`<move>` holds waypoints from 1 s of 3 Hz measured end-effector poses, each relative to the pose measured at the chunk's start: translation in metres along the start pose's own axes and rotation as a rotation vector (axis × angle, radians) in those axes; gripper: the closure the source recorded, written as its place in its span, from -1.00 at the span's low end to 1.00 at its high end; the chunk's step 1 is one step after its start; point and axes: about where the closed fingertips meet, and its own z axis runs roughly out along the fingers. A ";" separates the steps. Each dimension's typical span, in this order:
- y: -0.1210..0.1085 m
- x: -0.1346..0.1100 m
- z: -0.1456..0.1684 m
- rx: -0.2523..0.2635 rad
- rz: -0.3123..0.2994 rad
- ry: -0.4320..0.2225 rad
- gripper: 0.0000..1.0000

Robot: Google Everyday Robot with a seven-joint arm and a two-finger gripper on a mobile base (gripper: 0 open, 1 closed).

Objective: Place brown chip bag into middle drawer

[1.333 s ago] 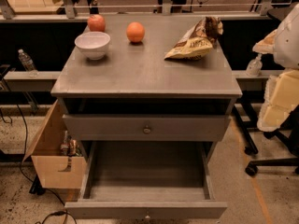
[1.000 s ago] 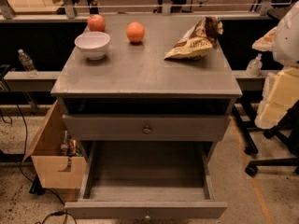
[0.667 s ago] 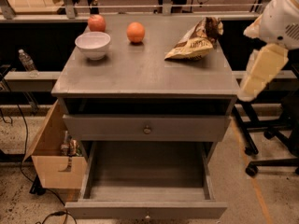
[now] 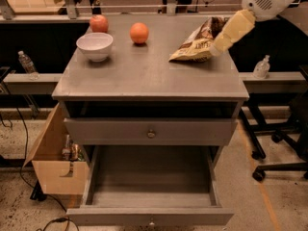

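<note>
The gripper (image 4: 215, 48) meets the chip bag (image 4: 195, 44) at its tip; grip state cannot be told. Risk: foil slips from a shallow pinch before reaching the drawer (image 4: 151, 174) below.

My gripper (image 4: 216, 47) hangs at the right end of the brown chip bag (image 4: 195, 44). Open tabletop (image 4: 144, 73) separates bag from orange (image 4: 139, 32). The pulled-out middle drawer (image 4: 151, 177) is reachable from above, and the upper drawer face (image 4: 192, 131) stands over its rear.

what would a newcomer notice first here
The pale arm reaches in from the upper right, its claw at the brown chip bag on the cabinet top's back right. Below, the middle drawer stands pulled wide open; a white bowl and an orange fruit sit back left.
</note>
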 end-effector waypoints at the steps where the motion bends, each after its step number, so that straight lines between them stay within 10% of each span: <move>1: -0.053 -0.012 0.039 0.131 0.190 -0.051 -1.00; 3: -0.059 -0.019 0.041 0.149 0.278 -0.087 -1.00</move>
